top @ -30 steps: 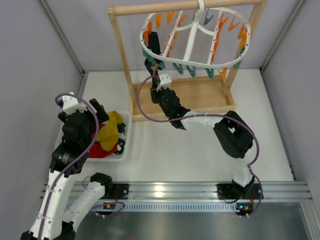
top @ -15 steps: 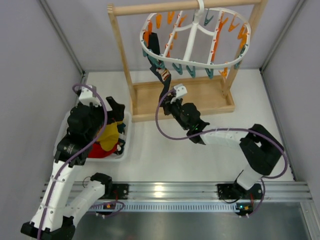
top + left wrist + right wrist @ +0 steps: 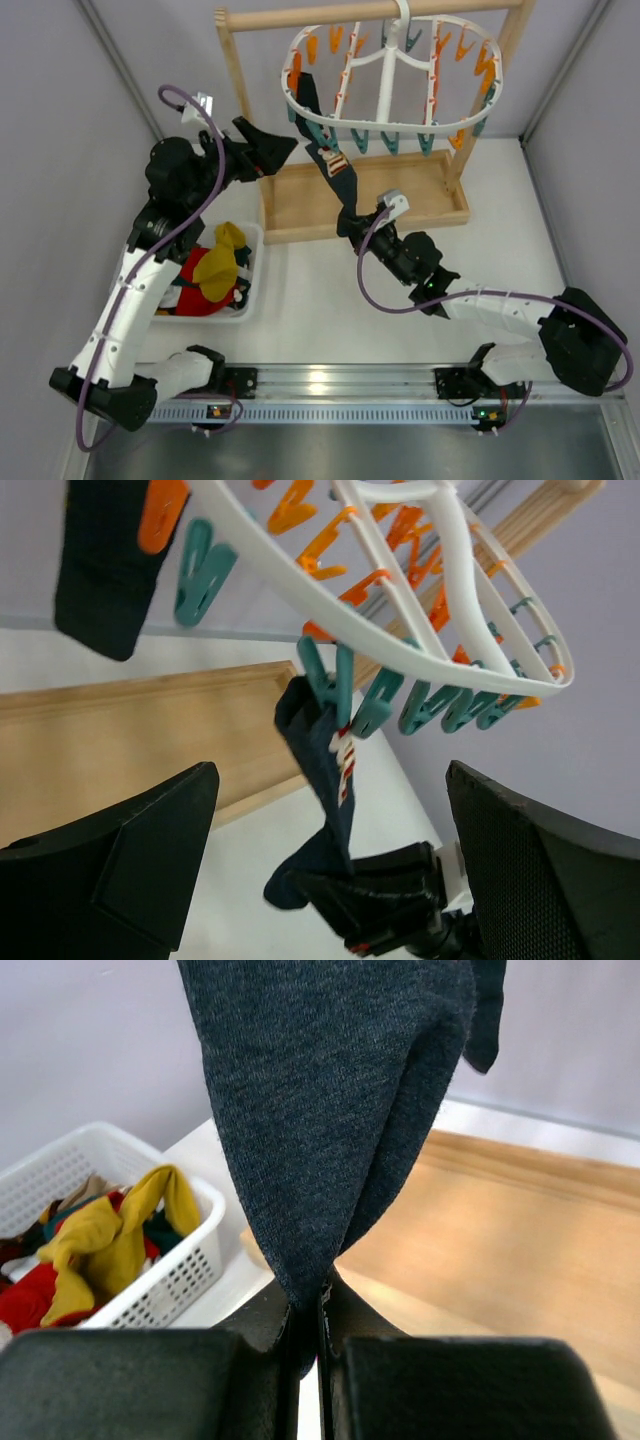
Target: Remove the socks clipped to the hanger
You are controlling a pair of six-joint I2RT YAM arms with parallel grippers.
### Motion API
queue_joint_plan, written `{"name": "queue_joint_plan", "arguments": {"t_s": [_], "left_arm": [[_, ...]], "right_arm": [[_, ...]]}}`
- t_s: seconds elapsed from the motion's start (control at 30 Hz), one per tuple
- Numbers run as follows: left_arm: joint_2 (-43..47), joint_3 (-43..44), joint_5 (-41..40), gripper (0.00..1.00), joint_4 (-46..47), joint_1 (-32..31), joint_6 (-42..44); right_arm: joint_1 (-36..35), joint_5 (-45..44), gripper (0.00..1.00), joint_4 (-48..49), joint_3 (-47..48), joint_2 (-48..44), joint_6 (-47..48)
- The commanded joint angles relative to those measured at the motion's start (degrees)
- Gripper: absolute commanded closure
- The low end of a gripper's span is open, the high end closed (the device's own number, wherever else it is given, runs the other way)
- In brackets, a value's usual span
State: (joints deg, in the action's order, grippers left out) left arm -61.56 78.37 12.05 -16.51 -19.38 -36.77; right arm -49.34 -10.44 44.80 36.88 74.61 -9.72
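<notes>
The right gripper point(image 3: 351, 222), low over the white table point(image 3: 330, 310), has its jaws pressed together on the toe end of a dark navy sock point(image 3: 336, 172), which runs taut and slanting up to the hanger. In the right wrist view the fabric point(image 3: 330, 1110) is pinched into a fold between the black fingers point(image 3: 262, 1332).

To the left, a white plastic basket point(image 3: 250, 262) sits on the table just beside the wooden rack point(image 3: 372, 196). It holds a loose heap of socks: a mustard-yellow sock point(image 3: 218, 262) on top, a red sock point(image 3: 196, 296) under it, and darker pieces that are hard to make out.

Above the basket, the left gripper point(image 3: 275, 153) hangs beside the rack's left post with its jaws spread wide, holding nothing.

Farther back, the white oval hanger point(image 3: 385, 85) hangs tilted from the rack's top bar. A teal clip point(image 3: 318, 676) grips the navy sock just above its striped band. A second dark sock point(image 3: 308, 95) is clipped at the hanger's left end.
</notes>
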Motion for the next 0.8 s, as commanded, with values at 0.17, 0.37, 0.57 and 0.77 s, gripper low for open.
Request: {"name": "queue_joint_plan", "arguments": {"t_s": [0.17, 0.37, 0.57, 0.77], "left_arm": [[-10.2, 6.0, 7.7, 0.01, 14.8, -3.4, -5.2], [-13.1, 5.4, 7.0, 0.05, 20.5, -8.4, -5.6], [-14.8, 6.2, -0.3, 0.14, 20.6, -13.3, -2.0], [-14.4, 4.3, -4.0, 0.16, 20.6, -13.3, 1.0]], "right_arm": [[-2.4, 4.4, 1.00, -2.8, -3.3, -7.7, -3.9], [-3.4, 5.1, 1.00, -5.5, -4.3, -11.0, -4.3], [-4.2, 5.3, 1.00, -6.0, -5.3, -12.6, -4.9], [-4.4, 5.5, 1.00, -6.9, -5.4, -14.2, -5.0]]}}
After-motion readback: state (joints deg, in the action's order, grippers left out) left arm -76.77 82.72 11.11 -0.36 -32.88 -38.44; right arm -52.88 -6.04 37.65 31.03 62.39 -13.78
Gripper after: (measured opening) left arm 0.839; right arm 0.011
